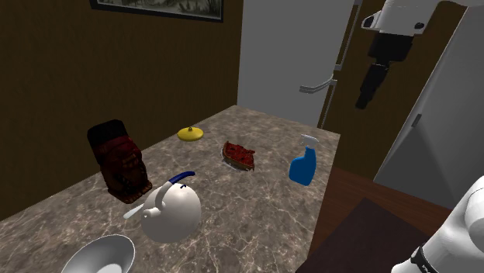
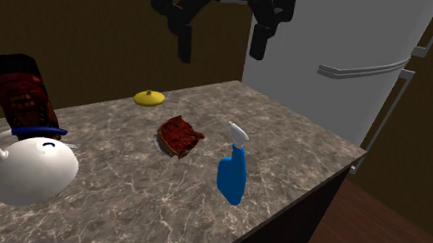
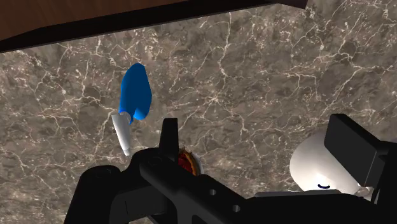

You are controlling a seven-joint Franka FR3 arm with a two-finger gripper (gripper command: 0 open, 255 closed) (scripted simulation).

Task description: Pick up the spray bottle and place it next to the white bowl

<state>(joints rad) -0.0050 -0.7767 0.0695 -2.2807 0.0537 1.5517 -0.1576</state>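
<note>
Shoulder view, L to R: white bowl (image 1: pixel 99 256) at the marble countertop's (image 1: pixel 256 225) near corner. Dark red boxy appliance (image 1: pixel 120 159) by the edge at the view's left. White kettle (image 1: pixel 172 211) w/ blue handle just beside it. Small yellow disc (image 1: pixel 191 133) near the far edge. Red-brown lumpy item (image 1: pixel 239 154) mid-counter. Blue spray bottle (image 1: pixel 304 161) w/ white nozzle, upright near the edge at the view's right, well apart from the bowl. Black gripper (image 1: pixel 363 99) hangs high above, fingers spread wide, nothing btwn them. Grey fridge (image 1: pixel 287 54) behind.
</note>
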